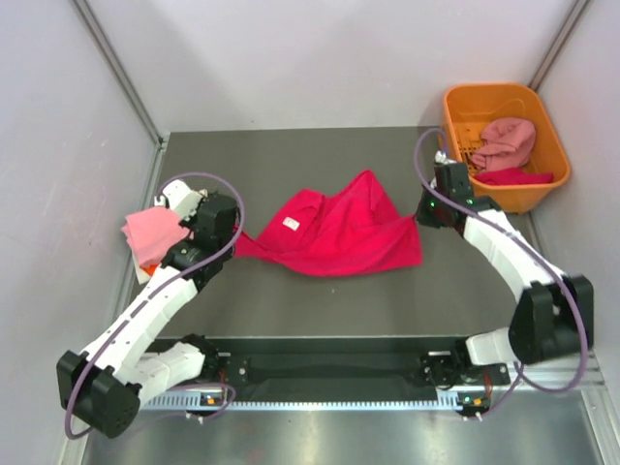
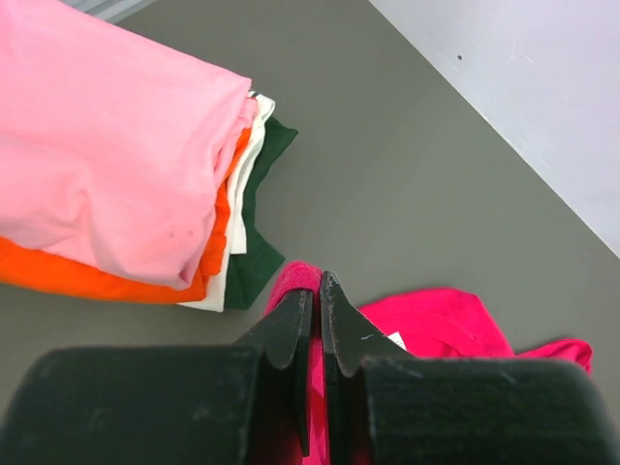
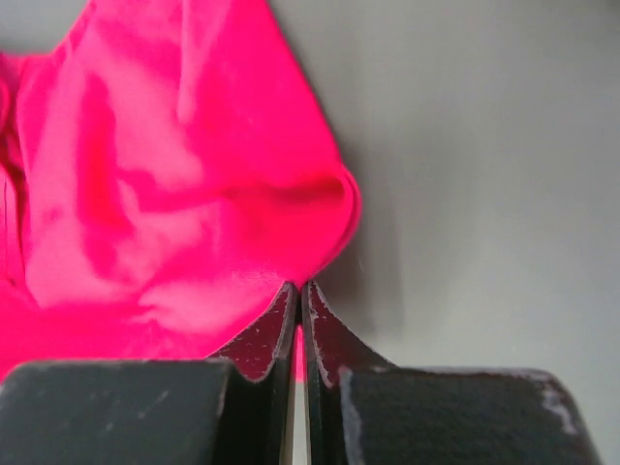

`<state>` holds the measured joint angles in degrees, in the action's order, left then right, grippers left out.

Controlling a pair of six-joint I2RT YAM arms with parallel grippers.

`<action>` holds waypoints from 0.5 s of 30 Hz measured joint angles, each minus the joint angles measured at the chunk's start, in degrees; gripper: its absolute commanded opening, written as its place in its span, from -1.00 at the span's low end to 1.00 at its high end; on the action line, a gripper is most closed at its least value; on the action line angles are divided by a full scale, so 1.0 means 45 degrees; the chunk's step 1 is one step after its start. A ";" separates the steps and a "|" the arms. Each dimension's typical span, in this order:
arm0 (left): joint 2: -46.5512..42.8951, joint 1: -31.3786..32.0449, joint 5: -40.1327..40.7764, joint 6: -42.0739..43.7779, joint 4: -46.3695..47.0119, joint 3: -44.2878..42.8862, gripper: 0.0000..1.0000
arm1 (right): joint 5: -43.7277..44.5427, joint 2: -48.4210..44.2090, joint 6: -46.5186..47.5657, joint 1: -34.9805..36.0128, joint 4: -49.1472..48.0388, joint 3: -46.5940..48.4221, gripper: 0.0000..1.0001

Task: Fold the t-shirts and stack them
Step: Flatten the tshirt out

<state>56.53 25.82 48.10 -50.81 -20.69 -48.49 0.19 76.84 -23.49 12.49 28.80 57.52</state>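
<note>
Crimson-pink t-shirt (image 1: 334, 232) sits mid tabletop (image 1: 291, 165), rumpled and unfolded, spread between the two arms, with one peak of cloth pointing to the far side. White neck label (image 1: 290, 224) faces up on its left half. Left arm (image 1: 145, 320) reaches in from the left; left jaws clenched on the shirt's left corner, and the left wrist view shows pink cloth pinched between the two black fingers (image 2: 291, 325). Right arm (image 1: 504, 242) comes in from the right; right jaws clenched on the shirt's right edge, with a thin sliver of pink cloth showing in the slit between its fingers (image 3: 266, 339) in the right wrist view. The pinched corners are lifted off the tabletop. Folded stack (image 1: 150, 232) is at the left edge of the tabletop, just beside the left wrist: light pink shirt (image 2: 107, 145) on top, then orange shirt (image 2: 58, 276), white shirt (image 2: 237, 213), dark green shirt (image 2: 257, 232) at the bottom, edges stepping out on one side. The stack is apart from the crimson one, not touching. Orange basket (image 1: 542, 126) sits at the far right corner with a dusty pink shirt (image 1: 506, 143) bunched inside and a red cloth (image 1: 513, 176) below it, draped at the near rim.
</note>
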 measured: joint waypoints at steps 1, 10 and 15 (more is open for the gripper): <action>0.0287 -0.0015 0.0000 0.0005 0.0019 -0.0180 -1.00 | -0.0078 0.0733 0.0053 -0.0024 0.0005 0.0617 -0.99; 0.2254 -0.0160 -0.0321 -0.0019 0.0262 -0.1098 -1.00 | -0.0427 0.2565 0.0325 -0.0345 -0.0384 0.0738 0.17; 0.2142 -0.0175 -0.0374 -0.0199 0.0942 -0.0379 -1.00 | -0.0471 0.1355 0.0330 -0.0384 -0.0782 -0.0971 -0.08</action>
<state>66.17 25.04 46.41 -51.70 -16.45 -50.19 -1.93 82.94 -22.00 10.76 25.28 53.15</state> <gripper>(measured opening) 0.061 0.506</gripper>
